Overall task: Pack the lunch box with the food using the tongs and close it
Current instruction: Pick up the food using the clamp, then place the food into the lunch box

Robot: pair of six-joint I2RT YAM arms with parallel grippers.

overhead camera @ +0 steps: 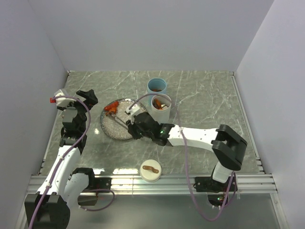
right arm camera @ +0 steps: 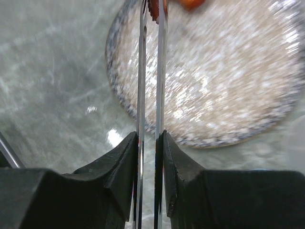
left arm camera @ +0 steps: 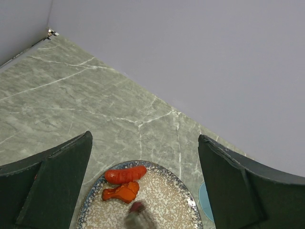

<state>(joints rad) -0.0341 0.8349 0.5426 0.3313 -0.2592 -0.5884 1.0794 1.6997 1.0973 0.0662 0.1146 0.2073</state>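
Observation:
My right gripper is shut on the tongs, squeezing their two thin metal arms nearly together. The tongs' tips reach over the speckled plate and pinch a dark red piece of food. Two orange-red food pieces lie at the plate's far left rim. The lunch box shows as two round tubs, the farther blue and the nearer white, the nearer tub holding food. At the left, my left gripper hangs open above the table, holding nothing.
A round white lid with a brown strip handle lies near the front edge between the arms. Grey walls close in the marble table on three sides. A metal rail runs along the front.

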